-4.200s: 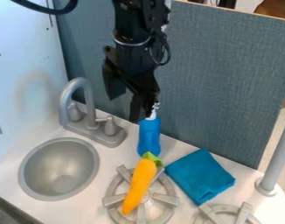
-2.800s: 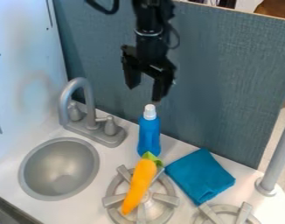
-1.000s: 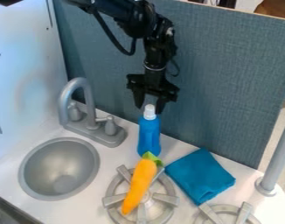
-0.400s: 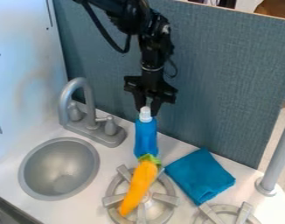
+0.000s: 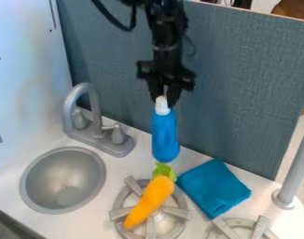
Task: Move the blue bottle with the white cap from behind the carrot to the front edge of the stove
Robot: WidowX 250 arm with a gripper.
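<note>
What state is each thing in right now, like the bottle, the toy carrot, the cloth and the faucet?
End effector: closed on the bottle's top
Blue bottle: upright, white cap on
Toy carrot: lying across the burner
Blue cloth: folded, lying flat
Faucet: spout curving toward the sink

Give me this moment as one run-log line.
gripper: holding blue bottle by white cap | carrot: on burner | teal cloth: beside burner | faucet: behind sink
</note>
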